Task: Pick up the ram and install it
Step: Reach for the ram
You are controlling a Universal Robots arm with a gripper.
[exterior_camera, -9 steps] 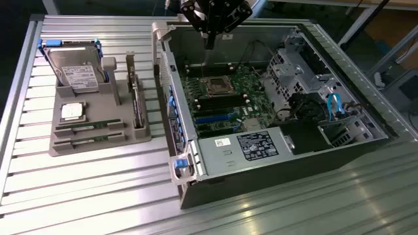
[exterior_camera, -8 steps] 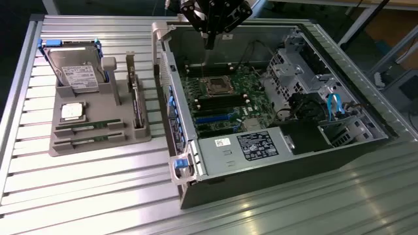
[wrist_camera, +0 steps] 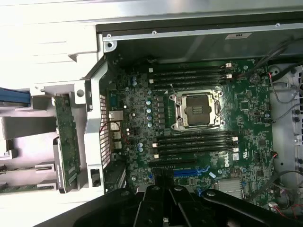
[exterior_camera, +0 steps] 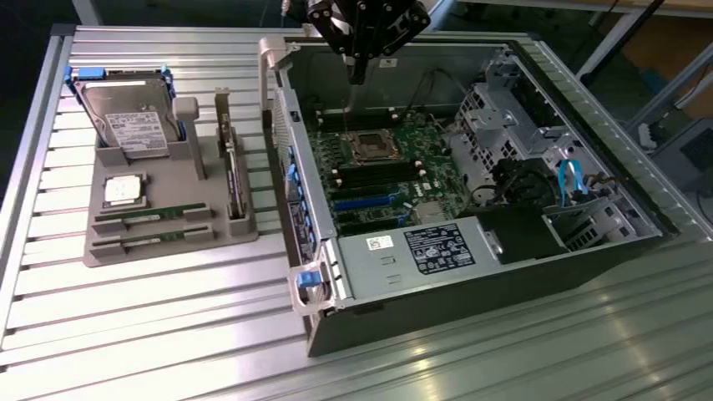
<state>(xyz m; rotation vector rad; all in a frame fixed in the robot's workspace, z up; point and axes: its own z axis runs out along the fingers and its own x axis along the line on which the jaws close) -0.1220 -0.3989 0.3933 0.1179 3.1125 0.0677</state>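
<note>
Green boards are what catch the eye: the ram (exterior_camera: 150,215) stands on edge in its own groove of a grey tray (exterior_camera: 229,234), outside the computer case (exterior_camera: 446,309), off the case's side at the exterior view's left. A second stick (exterior_camera: 149,243) sits in the groove just beside it. The grooves look cut to hold each stick on edge and apart from its neighbours, so fingers can come down on either face.

On that same tray, farther from the case's front corner, stand a hard drive (exterior_camera: 132,117), a square silver processor chip (exterior_camera: 123,190) and a taller expansion card (exterior_camera: 232,171) propped upright.

The gripper (exterior_camera: 356,77) hangs above the case's open interior, near its far wall, fingers pressed together and pinching nothing that I can see. Its camera looks straight down on the motherboard (wrist_camera: 142,118) inside the case, where the empty processor socket (wrist_camera: 196,109) has long dark memory slots (wrist_camera: 194,139) on either side of it.

From where I stand, the arm seems to be over the case rather than over the ram, which stands untouched and well apart from it; nothing of the pick-up looks done yet
</note>
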